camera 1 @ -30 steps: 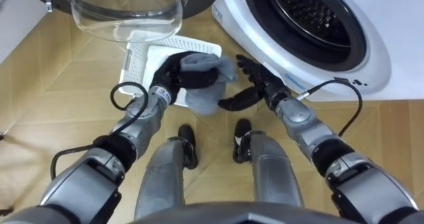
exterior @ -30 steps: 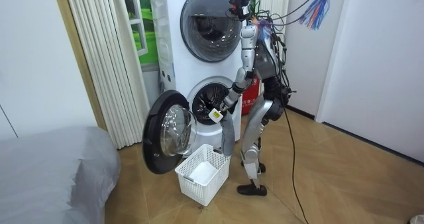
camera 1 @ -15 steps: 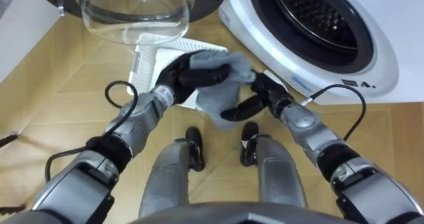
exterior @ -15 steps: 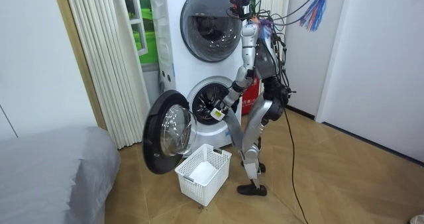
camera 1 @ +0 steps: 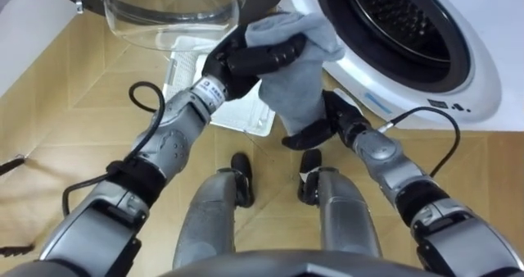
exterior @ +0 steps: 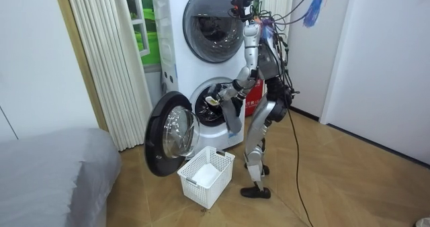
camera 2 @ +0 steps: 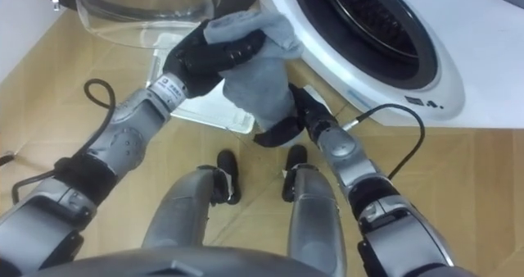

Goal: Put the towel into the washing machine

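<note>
Towel (camera 1: 299, 88), where is it?
The left hand (camera 1: 246, 60) is clenched on its top. It hangs to 6 o'clock, onto the right hand (camera 1: 336, 117), whose grip I cannot tell.
Which step?
I judge passing it to the right hand; next, close that hand on it and let go with the left.
And the room view?
It adds the basket (exterior: 206, 175) on the floor below

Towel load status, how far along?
Done: door open, grey towel out of the basket. In hand: left hand grips the towel, held up by the drum mouth; right hand at its hanging end. Left: push it into the drum, let go.
</note>
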Robot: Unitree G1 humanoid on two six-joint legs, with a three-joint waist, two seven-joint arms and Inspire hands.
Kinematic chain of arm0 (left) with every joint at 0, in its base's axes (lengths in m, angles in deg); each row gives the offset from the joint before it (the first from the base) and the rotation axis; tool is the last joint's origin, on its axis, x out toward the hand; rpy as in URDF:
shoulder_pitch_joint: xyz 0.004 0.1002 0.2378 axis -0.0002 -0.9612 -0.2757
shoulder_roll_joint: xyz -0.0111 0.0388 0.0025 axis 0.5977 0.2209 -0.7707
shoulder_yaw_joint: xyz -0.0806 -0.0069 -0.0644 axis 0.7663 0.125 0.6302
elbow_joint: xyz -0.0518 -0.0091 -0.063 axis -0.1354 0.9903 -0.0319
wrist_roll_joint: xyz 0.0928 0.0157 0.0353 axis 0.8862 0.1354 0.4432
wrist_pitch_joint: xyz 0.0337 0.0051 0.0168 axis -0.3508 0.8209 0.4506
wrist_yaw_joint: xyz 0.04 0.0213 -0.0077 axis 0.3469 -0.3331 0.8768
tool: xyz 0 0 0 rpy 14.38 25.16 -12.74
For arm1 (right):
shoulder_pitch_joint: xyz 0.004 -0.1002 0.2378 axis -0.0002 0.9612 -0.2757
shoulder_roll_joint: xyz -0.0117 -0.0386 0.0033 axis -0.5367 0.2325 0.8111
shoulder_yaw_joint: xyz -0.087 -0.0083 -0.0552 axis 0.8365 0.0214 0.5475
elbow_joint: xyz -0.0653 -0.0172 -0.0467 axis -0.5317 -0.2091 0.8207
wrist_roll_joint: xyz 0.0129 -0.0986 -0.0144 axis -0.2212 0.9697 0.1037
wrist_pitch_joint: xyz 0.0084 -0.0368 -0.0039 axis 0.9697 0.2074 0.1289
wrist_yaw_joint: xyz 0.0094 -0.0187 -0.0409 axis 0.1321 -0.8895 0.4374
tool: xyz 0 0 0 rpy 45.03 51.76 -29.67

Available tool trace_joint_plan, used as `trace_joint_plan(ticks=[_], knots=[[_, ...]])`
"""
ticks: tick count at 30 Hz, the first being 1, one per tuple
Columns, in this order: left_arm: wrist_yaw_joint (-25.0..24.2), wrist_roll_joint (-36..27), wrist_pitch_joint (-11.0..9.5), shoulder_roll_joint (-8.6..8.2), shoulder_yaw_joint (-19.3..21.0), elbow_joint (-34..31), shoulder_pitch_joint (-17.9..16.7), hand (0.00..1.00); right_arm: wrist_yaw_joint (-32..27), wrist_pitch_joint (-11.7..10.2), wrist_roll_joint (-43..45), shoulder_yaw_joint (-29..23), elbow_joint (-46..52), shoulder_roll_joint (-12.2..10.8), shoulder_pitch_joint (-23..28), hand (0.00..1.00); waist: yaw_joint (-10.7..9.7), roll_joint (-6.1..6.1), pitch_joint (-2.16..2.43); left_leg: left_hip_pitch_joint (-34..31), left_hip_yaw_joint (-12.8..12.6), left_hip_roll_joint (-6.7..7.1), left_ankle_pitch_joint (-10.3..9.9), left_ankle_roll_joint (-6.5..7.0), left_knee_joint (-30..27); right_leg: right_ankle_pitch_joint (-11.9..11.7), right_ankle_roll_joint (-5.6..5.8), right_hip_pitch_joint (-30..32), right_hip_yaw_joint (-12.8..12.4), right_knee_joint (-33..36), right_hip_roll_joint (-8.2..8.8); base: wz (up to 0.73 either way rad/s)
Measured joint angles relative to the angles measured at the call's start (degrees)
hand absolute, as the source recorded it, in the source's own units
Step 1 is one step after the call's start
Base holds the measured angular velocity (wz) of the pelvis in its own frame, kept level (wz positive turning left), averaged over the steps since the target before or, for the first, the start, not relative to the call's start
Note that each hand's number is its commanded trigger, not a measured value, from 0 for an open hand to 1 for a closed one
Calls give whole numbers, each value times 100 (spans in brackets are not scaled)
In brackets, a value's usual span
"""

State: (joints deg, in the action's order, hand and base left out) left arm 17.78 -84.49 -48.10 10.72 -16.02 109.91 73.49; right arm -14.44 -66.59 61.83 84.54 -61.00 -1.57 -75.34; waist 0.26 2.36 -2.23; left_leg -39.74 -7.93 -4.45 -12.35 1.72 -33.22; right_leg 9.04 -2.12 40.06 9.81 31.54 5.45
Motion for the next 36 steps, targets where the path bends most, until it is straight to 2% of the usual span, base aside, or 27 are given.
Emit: trace_joint_plan(ticks=[7, 13, 20, 25, 26, 27, 31, 36], knots=[[-101, -338, 36, -35, 79, -24, -1, 100, -6, 14, -13, -80, 57, -82, 35, 100, 14, 0, 0, 1, 9, 2, -1, -2, -6, 2, 2, 0, -7, -12, -42, 0], [-101, -343, 115, -237, 38, -24, -41, 100, -32, 165, 129, -73, 123, -81, 81, 100, 43, 1, 1, 17, 3, 9, 1, -3, 15, -22, 9, -17, 23, -82, -54, 0], [-189, -554, 165, -251, -58, 5, -462, 100, -76, 549, 455, 61, 139, 14, 91, 100, 25, -4, 2, 29, -70, 23, 3, -7, 50, -20, 9, 18, -22, -31, -55, -2], [-201, -695, 173, -216, -104, 5, -679, 100, 4, 678, 778, 123, 140, 29, 98, 100, 13, -7, 2, 15, -83, 22, 3, -7, 50, -21, 8, 37, -30, -61, -59, -1], [-203, -726, 169, -189, -143, 7, -693, 55, 11, 694, 823, 123, 140, 28, 98, 100, 13, -8, 3, 15, -86, 23, 3, -7, 48, -21, 8, 37, -30, -60, -58, 0], [-206, -779, 164, -170, -175, 7, -708, 0, 35, 699, 829, 124, 140, 28, 98, 100, 11, -9, 4, 16, -91, 23, 3, -7, 46, -21, 8, 37, -32, -58, -58, 0], [-272, -896, 157, -143, -187, 53, -766, 0, 57, 718, 823, 131, 139, 21, 104, 100, 10, -9, 4, 17, -101, 19, 3, -7, 41, -22, 7, 36, -31, -36, -60, 0], [-313, -872, 97, -21, -164, 129, -895, 0, -21, 758, 745, 118, 132, 105, 166, 100, 78, -10, 3, 26, -113, 28, 3, -7, 55, -16, 4, 58, -41, 5, -46, 0]])
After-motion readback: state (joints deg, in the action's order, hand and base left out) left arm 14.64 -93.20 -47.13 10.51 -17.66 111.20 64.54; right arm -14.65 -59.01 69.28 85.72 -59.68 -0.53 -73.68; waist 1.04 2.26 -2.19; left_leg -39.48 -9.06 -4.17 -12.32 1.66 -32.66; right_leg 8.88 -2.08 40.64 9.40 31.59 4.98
